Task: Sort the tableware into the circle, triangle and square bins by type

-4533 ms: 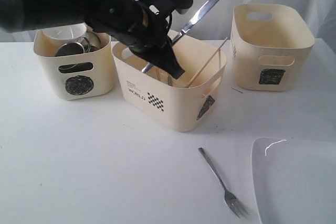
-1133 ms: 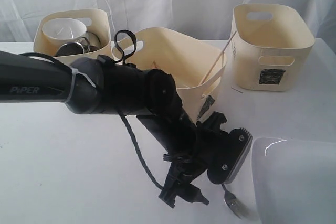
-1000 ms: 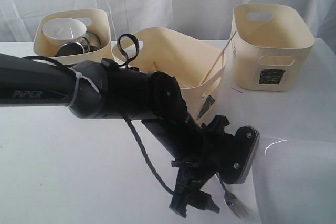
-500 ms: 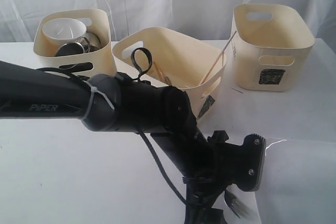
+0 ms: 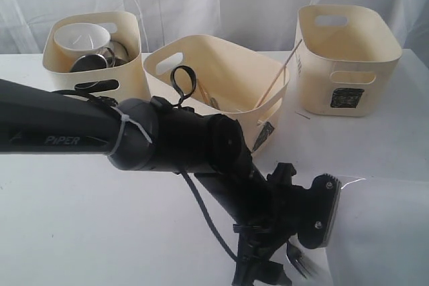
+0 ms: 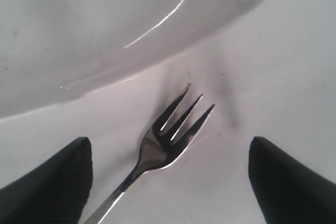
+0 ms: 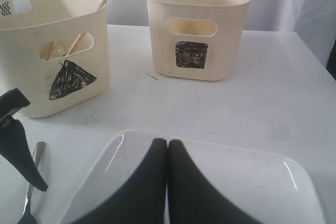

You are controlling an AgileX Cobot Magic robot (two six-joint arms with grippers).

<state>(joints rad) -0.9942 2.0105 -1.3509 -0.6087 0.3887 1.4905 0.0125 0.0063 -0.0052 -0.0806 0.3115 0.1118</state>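
A steel fork [image 6: 163,140] lies flat on the white table, tines toward the large white square plate [image 6: 105,24]. My left gripper [image 6: 168,146] hangs open just above it, one finger on each side of the fork's head, touching nothing. In the exterior view the left arm covers most of the fork [image 5: 299,264]. My right gripper [image 7: 168,143] is shut and empty above the plate [image 7: 247,182]. The circle bin [image 5: 131,65] holds a small white bowl [image 5: 82,37] and steel mugs [image 5: 100,59]. The triangle bin [image 5: 221,65] holds a chopstick [image 5: 278,78] and cutlery. The square bin [image 5: 345,58] stands at the right.
The triangle bin [image 7: 52,51] and the square bin [image 7: 197,30] stand beyond the plate. The fork's handle [image 7: 35,156] and a left finger [image 7: 18,145] show beside the plate's corner. A white curtain hangs behind the table.
The left arm, which held a knife over the triangle bin, has swung down to the front; over the last second it sank lower around the fork. The fork has not moved.
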